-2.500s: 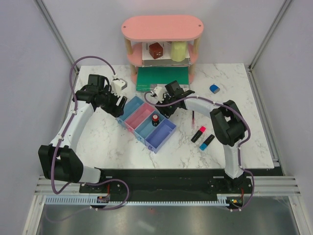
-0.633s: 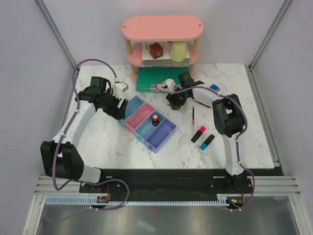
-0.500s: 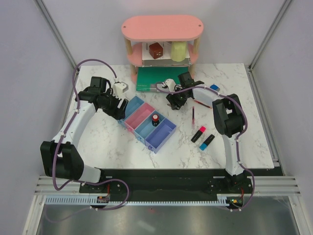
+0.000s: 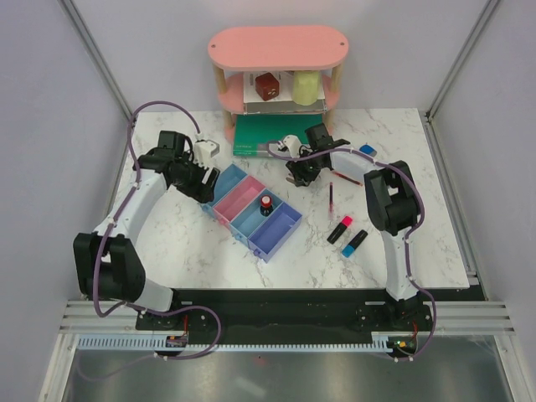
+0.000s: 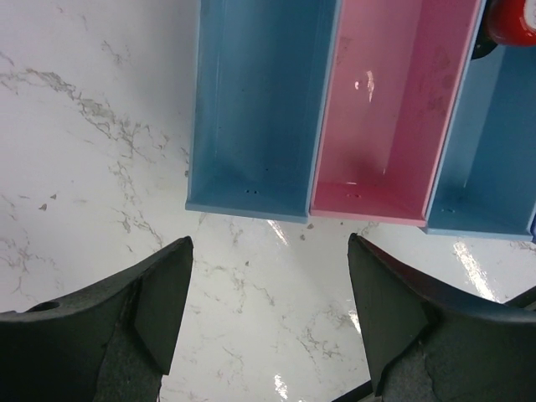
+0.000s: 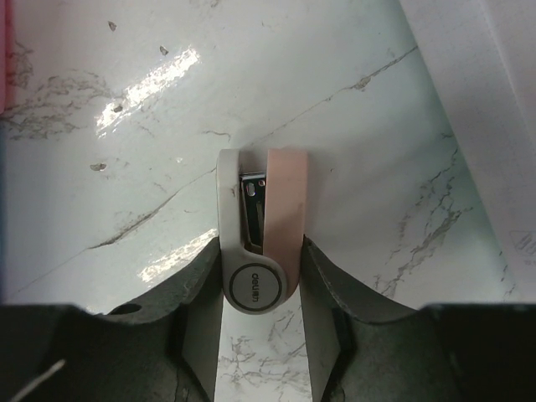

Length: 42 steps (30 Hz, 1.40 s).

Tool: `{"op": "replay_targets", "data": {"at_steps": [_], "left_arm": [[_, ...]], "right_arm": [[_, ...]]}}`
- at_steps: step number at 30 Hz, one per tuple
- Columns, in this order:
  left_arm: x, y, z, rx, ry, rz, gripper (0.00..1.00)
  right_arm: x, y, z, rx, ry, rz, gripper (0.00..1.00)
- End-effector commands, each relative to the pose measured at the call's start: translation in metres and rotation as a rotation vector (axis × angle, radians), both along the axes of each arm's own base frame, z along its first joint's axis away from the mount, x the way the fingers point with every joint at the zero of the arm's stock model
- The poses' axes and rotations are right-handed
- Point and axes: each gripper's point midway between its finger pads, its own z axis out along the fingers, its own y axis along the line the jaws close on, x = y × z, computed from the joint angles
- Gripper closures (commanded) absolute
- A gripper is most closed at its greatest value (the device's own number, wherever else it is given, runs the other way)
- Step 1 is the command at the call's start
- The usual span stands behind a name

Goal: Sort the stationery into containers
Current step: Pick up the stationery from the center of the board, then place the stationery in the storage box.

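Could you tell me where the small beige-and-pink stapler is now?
In the right wrist view, the small beige-and-pink plastic stapler sits in the right gripper's jaws over the marble table; from above, right of the four joined plastic bins.

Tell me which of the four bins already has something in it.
The blue bin between the pink bin and the purple-blue bin: it holds the red-black round piece; the others are empty.

Bright, even light is thrown from overhead; only soft, short shadows are cast on the marble table (image 4: 193, 243) beside the bins (image 4: 237, 199). In the left wrist view, white glare patches are seen on the marble just before the bins, and a small highlight is caught inside the pink bin (image 5: 394, 109). In the right wrist view, glare streaks are seen toward the bins, and the beige-white piece (image 6: 260, 243) is rendered sharp.
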Motion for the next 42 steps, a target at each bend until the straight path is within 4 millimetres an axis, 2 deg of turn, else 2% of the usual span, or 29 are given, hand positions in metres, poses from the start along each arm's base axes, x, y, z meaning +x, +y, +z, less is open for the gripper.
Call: {"op": "replay_targets", "data": {"at_steps": [1,2,4,5,7,8,11,13,16,18,20,21,26,42], "left_arm": [[0.02,0.009,-0.003,0.027,-0.03,0.09,0.19],[0.022,0.011,-0.008,0.041,-0.021,0.099,0.19],[0.028,0.017,-0.011,0.066,-0.027,0.131,0.19],[0.03,0.02,-0.013,0.081,-0.025,0.147,0.19],[0.036,0.027,-0.022,0.106,-0.016,0.171,0.19],[0.039,0.029,-0.023,0.112,-0.018,0.18,0.19],[0.049,0.037,-0.033,0.133,-0.015,0.205,0.19],[0.057,0.043,-0.04,0.146,-0.008,0.22,0.19],[0.069,0.048,-0.049,0.156,-0.004,0.231,0.19],[0.076,0.053,-0.05,0.158,-0.008,0.244,0.19],[0.084,0.058,-0.054,0.153,-0.002,0.257,0.19],[0.085,0.059,-0.056,0.149,0.003,0.261,0.19],[0.086,0.059,-0.058,0.145,0.01,0.257,0.19],[0.08,0.054,-0.042,0.109,-0.015,0.26,0.19]], "right_arm": [[-0.003,-0.001,0.033,0.022,-0.053,-0.008,0.62],[-0.003,-0.002,0.048,0.028,-0.081,-0.011,0.62],[-0.007,-0.005,0.062,0.034,-0.096,-0.02,0.62],[-0.01,-0.006,0.079,0.047,-0.12,-0.021,0.62],[-0.015,-0.006,0.093,0.064,-0.127,-0.024,0.62],[-0.02,-0.007,0.109,0.077,-0.143,-0.021,0.61],[-0.034,-0.006,0.135,0.109,-0.147,-0.014,0.61],[-0.046,-0.006,0.149,0.127,-0.14,-0.003,0.61],[-0.069,-0.003,0.157,0.123,-0.129,0.032,0.61],[-0.088,0.0,0.15,0.106,-0.112,0.075,0.61],[-0.103,0.004,0.151,0.101,-0.108,0.11,0.61],[-0.111,0.003,0.145,0.096,-0.087,0.118,0.62],[-0.139,0.012,0.135,0.098,-0.035,0.178,0.62],[-0.189,0.048,0.107,0.087,0.06,0.313,0.62]]}}
